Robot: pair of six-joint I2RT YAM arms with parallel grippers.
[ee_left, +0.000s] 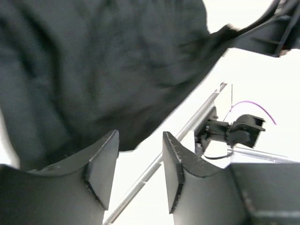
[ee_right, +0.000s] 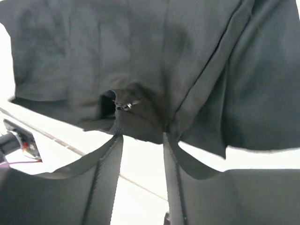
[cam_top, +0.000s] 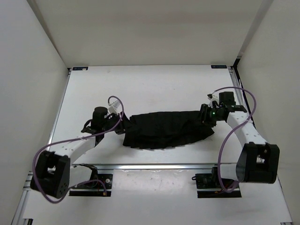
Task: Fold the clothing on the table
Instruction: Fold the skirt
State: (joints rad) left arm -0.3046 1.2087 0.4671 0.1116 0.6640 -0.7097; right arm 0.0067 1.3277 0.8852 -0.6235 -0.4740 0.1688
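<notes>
White table (cam_top: 154,82), clothing (cam_top: 168,129) lying at its middle, long axis running left to right, left gripper (ee_left: 140,136) at one end, right gripper (ee_right: 141,138) at the other, equally near, both jaws parted and holding nothing, cloth just beyond their tips.

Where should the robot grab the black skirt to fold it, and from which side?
Probably by its two short ends. The clothing lies stretched sideways across the table, one end near each arm. The left gripper could pinch the left edge from the left, the right gripper the right edge from the right, where thin fabric fits between open jaws.
</notes>
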